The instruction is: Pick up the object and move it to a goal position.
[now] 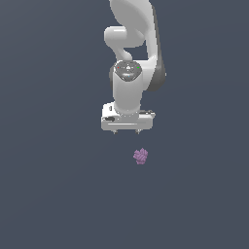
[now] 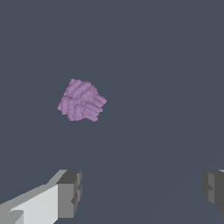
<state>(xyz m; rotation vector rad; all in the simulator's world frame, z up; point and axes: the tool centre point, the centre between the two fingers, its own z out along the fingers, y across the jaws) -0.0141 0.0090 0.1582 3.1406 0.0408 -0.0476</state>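
Behind everything on my screens is one flat, dark slate-blue ground (image 1: 48, 194) filling both views from edge to edge. It has no seams, walls, windows or furniture. The light is even and soft. In the wrist view the ground (image 2: 175, 65) looks just as plain; a faint paler streak seems to cross it, though I can't be sure.

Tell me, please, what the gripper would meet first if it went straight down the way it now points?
Probably the bare grey surface. The gripper is open, and the purple cluster lies off its line in both views, though depth is unclear.
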